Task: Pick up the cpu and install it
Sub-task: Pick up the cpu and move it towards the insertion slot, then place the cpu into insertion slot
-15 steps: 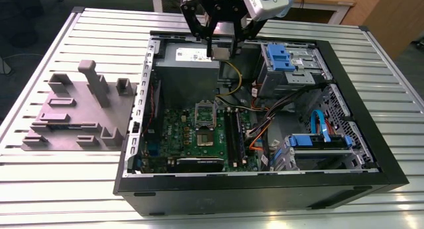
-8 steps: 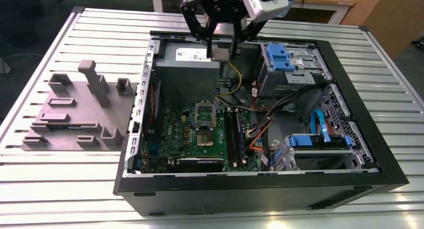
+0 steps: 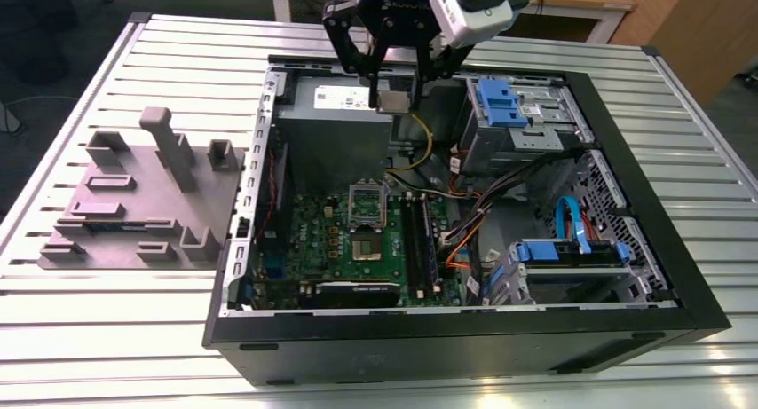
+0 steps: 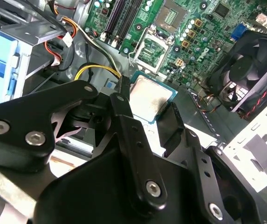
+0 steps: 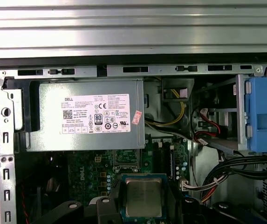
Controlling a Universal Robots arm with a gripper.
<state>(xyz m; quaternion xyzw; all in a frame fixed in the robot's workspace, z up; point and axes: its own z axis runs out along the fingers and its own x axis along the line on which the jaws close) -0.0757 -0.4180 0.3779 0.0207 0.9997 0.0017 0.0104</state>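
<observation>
The cpu [image 3: 395, 101], a small square chip with a silvery top, hangs in the air over the grey power supply box [image 3: 334, 129] at the back of the open computer case [image 3: 474, 338]. My black gripper [image 3: 395, 88] is shut on the cpu, one finger on each side edge. Both wrist views show the cpu [image 4: 150, 97] [image 5: 143, 198] clamped between the black fingers [image 4: 123, 100]. The green motherboard [image 3: 319, 240] lies below, and its socket [image 3: 364, 247] stands uncovered with the metal load plate [image 3: 365, 199] swung up. The socket [image 4: 172, 16] sits well away from the chip.
Long black memory slots [image 3: 418, 240] run beside the socket. Blue drive brackets [image 3: 498, 103] and cable bundles [image 3: 498, 200] fill the exterior view's right side of the case. A black fan [image 4: 247, 70] sits by the board. A grey fixture block [image 3: 142, 200] stands on the slatted table [image 3: 71, 338].
</observation>
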